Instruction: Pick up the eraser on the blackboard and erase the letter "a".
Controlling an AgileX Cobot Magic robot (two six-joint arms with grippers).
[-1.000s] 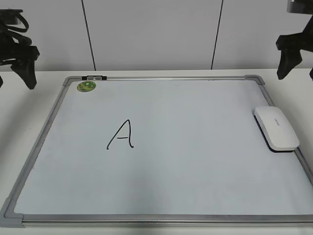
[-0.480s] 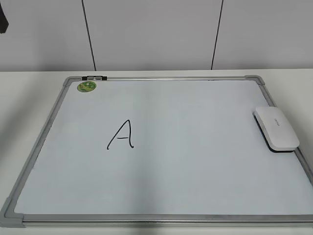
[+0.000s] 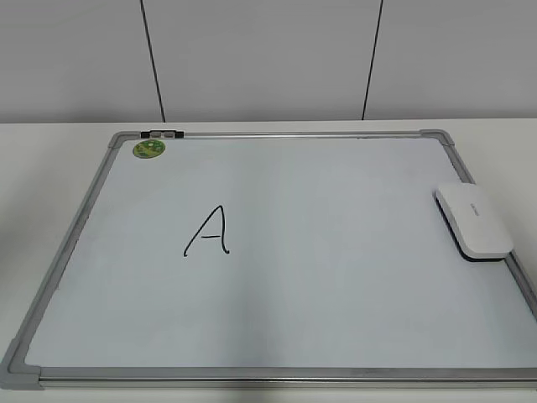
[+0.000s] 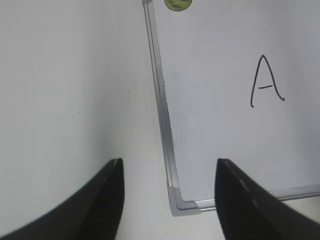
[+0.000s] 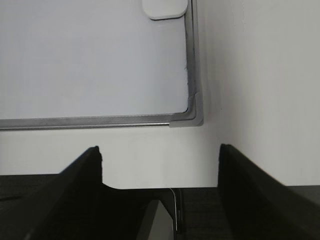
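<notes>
The white eraser (image 3: pixel 474 222) lies on the right edge of the blackboard (image 3: pixel 84 218), a pale board in a silver-grey frame. A large black capital "A" (image 3: pixel 208 232) is written left of centre. No small lowercase "a" shows in any view. Neither gripper is in the exterior view. My left gripper (image 4: pixel 169 162) is open and empty above the board's near left corner (image 4: pixel 182 205), with the "A" (image 4: pixel 266 81) ahead. My right gripper (image 5: pixel 159 147) is open and empty above the near right corner (image 5: pixel 192 117). The eraser (image 5: pixel 165 8) is far ahead of it.
A round green magnet (image 3: pixel 148 149) sits at the board's far left corner, next to a small grey clip (image 3: pixel 162 133) on the top frame. The white table's front edge (image 5: pixel 200 186) lies under my right gripper. A panelled wall stands behind the table.
Both grippers hung at the top corners of the exterior view a second ago. They have moved out of that view. The board, the "A" and the eraser have not moved.
</notes>
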